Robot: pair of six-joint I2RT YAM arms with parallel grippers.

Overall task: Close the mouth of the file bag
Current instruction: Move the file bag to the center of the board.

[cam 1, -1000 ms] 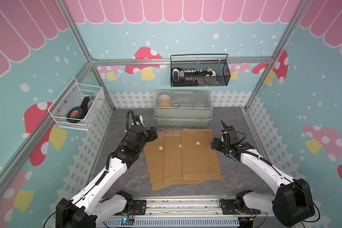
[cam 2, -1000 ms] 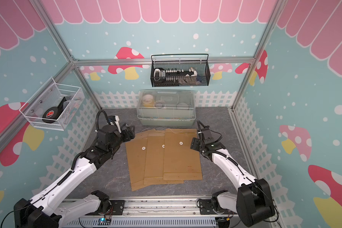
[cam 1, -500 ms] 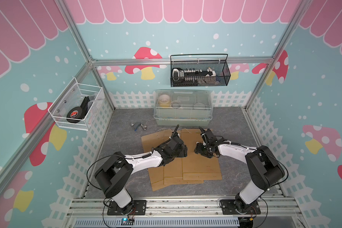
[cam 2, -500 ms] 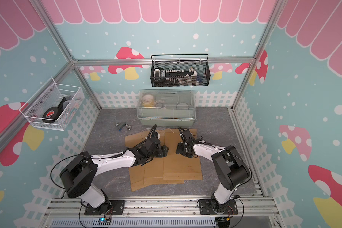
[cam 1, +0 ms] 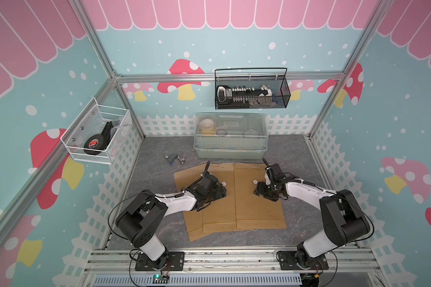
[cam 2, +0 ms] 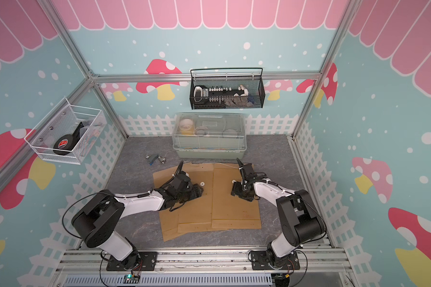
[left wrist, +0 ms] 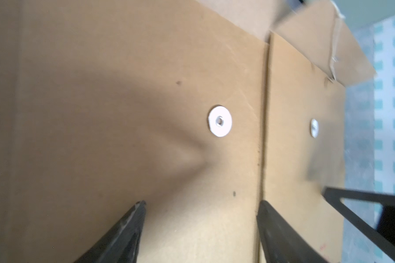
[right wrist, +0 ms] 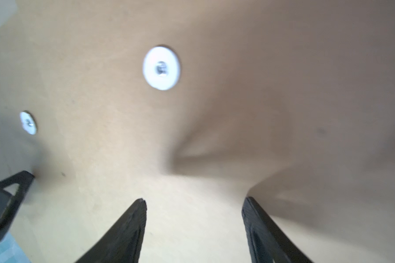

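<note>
I list: left gripper point(left wrist: 201, 202), spread, empty, at three-o'clock edge of middle file bag point(cam 1: 218, 211); right gripper point(right wrist: 194, 199), spread, empty, over rightmost file bag point(cam 1: 256, 211); bare floor point(cam 1: 149, 179) at nine o'clock.

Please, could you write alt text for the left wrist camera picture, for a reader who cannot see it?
The left gripper, its black jaws open, points at the white round button of a brown paper file bag close below it. The paper is creased near the button. A second brown bag with its own button lies alongside.
</note>
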